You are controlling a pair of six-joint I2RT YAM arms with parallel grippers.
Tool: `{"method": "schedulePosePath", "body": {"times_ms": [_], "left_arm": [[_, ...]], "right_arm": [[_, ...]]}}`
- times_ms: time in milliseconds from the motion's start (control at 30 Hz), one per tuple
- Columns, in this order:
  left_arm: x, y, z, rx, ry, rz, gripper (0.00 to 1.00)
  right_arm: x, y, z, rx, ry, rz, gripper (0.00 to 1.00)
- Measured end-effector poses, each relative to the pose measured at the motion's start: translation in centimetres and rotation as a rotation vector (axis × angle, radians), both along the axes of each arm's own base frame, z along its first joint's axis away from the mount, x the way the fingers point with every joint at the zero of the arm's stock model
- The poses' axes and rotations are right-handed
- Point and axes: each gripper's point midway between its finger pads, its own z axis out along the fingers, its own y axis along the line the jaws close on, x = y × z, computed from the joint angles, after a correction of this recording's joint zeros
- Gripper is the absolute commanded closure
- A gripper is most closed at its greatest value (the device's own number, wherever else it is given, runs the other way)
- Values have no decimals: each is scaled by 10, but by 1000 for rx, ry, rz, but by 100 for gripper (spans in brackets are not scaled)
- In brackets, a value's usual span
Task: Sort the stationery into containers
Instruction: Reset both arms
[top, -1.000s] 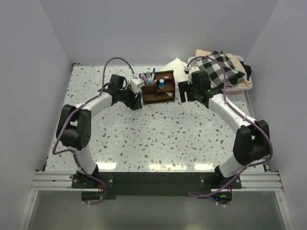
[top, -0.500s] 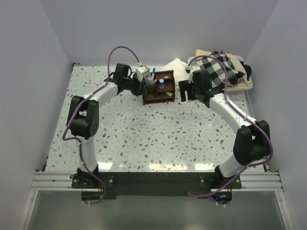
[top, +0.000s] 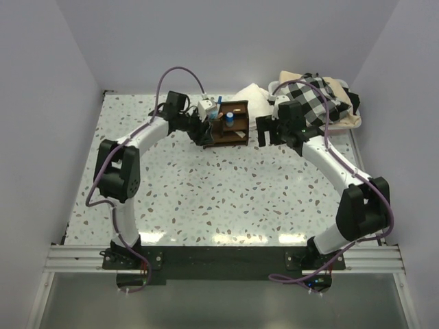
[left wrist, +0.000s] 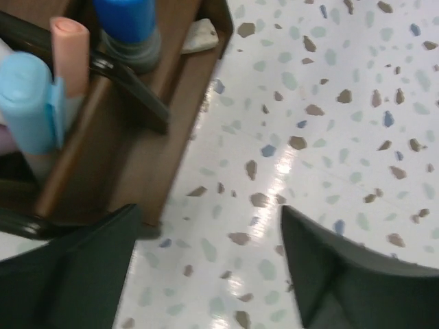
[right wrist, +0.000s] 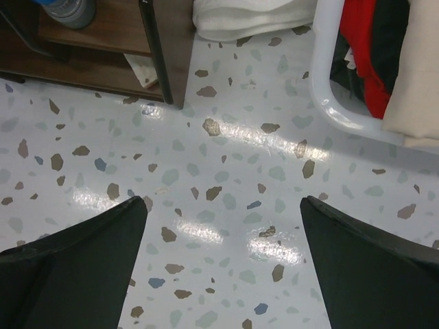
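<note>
The dark brown organizer (top: 230, 127) (left wrist: 130, 137) stands at the back of the table between both arms. In the left wrist view a light blue marker (left wrist: 27, 96), a peach marker (left wrist: 68, 55) and a blue-capped piece (left wrist: 127, 17) stand in its compartments, and a beige piece (left wrist: 200, 38) lies on a shelf. My left gripper (top: 206, 136) (left wrist: 209, 212) is open at the organizer's left front corner, with only tabletop between its fingers. To the right of the organizer (right wrist: 161, 48), my right gripper (top: 263, 131) (right wrist: 223, 202) is open wide over bare tabletop.
A white plastic bin (top: 353, 120) (right wrist: 329, 82) with checkered cloth (top: 312, 96) and red fabric (right wrist: 367, 62) sits at the back right. White folded cloth (top: 250, 92) (right wrist: 240, 17) lies behind the organizer. Walls close in the left, back and right sides.
My left arm has swung back and right, bringing its gripper from in front of the organizer's left side up against it. The right arm has barely shifted.
</note>
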Motion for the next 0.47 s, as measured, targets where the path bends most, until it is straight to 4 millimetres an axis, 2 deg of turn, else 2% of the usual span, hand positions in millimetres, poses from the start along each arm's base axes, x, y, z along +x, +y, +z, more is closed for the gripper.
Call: {"method": "schedulePosePath", "body": {"times_ms": [133,200,333,467], "left_arm": [[-41,5,15,14,0,-31,0],[-52,10,28,18,-20,-22,0],[-54,22,44,43,-75,36,0],[-48,38,40,110,-105,122,0]], "right_arm": [[-5,-9,6,-5,-11,-53,1],[-5,-13,8,-12,-19,-74,1],[-7,-16,3,-20,-10,-95,1],[-13,-18,-8,-25,16,-99,1]]}}
